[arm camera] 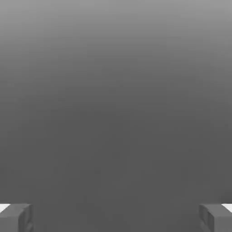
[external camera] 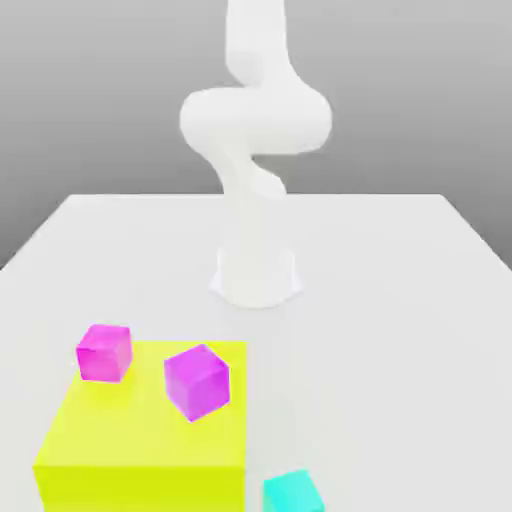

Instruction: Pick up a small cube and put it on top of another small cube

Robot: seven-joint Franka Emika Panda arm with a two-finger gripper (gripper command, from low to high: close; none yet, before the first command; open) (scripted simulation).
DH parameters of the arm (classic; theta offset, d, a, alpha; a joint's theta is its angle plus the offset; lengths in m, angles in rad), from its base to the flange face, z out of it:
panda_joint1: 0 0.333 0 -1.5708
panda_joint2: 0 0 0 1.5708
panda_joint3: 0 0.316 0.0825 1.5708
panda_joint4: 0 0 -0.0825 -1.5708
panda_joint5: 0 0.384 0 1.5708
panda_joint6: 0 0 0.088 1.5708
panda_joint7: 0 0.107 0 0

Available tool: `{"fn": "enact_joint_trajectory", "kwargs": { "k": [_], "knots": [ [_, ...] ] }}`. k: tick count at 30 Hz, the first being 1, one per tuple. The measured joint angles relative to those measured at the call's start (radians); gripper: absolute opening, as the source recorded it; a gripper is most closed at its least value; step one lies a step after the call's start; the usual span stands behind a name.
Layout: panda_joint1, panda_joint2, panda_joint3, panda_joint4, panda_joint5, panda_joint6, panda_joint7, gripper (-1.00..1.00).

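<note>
We see the hand (arm camera: 116, 217) with its fingers (arm camera: 16, 217) spread fully apart, holding nothing, well apart from every block. The magenta-purple cube (external camera: 197, 381) rests tilted on the lime-yellow block (external camera: 140, 430). We cannot locate the orange-yellow cube. No cube is stacked on another cube; grasp, carry and placement remain.

Exterior view faces arm (external camera: 255, 150) across table (external camera: 400, 300).

text: none legible | labels: none | brands: none | numbers: none | signs: none
</note>
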Motion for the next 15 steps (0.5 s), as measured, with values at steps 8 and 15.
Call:
{"fn": "enact_joint_trajectory", "kwargs": {
  "k": [8, 15],
  "knots": [
    [0.027, 0.208, -0.241, -0.136, -0.039, 0.139, -0.355, 0.0],
    [0.042, 0.411, -0.446, -0.272, -0.042, 0.276, -0.682, 0.0]
  ]
}}
